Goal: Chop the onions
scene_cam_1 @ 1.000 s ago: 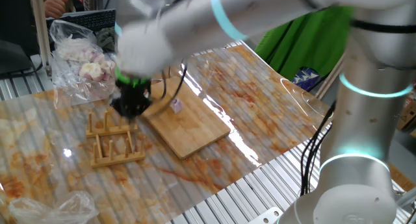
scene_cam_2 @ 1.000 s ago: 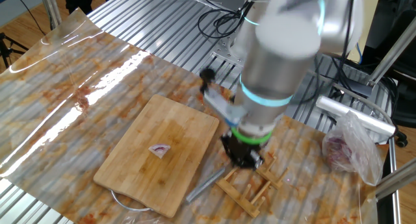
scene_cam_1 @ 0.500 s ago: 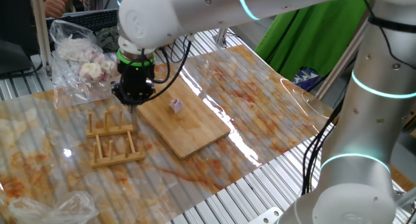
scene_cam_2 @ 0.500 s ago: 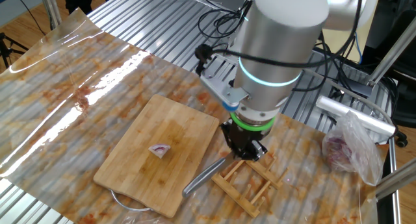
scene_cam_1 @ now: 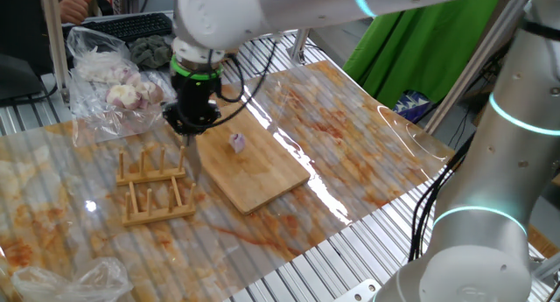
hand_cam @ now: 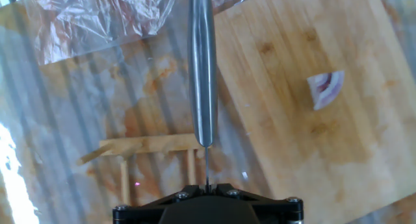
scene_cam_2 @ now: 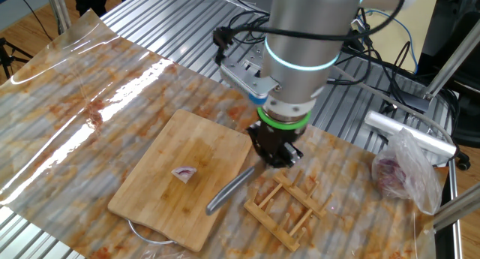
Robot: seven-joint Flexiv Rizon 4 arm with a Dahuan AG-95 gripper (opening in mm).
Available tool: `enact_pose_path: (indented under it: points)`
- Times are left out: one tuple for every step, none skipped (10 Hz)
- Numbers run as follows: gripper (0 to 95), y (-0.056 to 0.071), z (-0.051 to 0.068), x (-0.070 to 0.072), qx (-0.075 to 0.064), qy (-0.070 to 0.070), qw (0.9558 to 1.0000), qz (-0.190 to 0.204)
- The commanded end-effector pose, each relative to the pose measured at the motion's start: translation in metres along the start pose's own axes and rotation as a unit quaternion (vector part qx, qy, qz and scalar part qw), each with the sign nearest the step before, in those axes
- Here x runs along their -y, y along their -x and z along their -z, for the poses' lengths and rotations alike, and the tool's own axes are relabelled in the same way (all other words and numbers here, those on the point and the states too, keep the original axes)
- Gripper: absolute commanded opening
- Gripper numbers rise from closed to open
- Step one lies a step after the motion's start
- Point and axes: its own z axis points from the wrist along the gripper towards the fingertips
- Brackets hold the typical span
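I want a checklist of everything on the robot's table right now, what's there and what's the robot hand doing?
Surface: table under stained clear plastic sheet.
Job's things: onion piece lying on the cutting board; knife held with its handle slanting out by the board's edge.
Clutter: wooden rack beside the board; bag of onions at the table's far corner.
Grippers: gripper shut on the knife, apart from the onion piece.
Cables: black cables behind the arm.
Surroundings: green cloth, keyboard.

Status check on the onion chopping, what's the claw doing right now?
Claw shut on knife, blade beside the board. Onion chunk sits uncut mid-board, clear of the blade. Wooden rack beside the board, not in the path.
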Motion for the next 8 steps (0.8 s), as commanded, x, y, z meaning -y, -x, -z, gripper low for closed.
enact_pose_path:
  points:
    - [0.0,0.023,-0.011,0.022,0.004,-0.001,0.9995,0.03]
    - [0.0,0.03,-0.013,0.028,0.004,0.001,0.9994,0.035]
    - [0.0,0.042,-0.016,0.039,0.003,-0.001,0.9989,0.048]
    - [0.0,0.05,-0.02,0.049,0.004,0.002,0.9985,0.055]
    - [0.0,0.056,-0.023,0.058,0.007,0.002,0.9978,0.066]
    - [0.0,0.062,-0.026,0.069,0.009,0.003,0.9971,0.075]
    - [0.0,0.067,-0.028,0.075,0.01,0.003,0.9967,0.081]
    - [0.0,0.071,-0.028,0.081,0.01,0.003,0.9963,0.085]
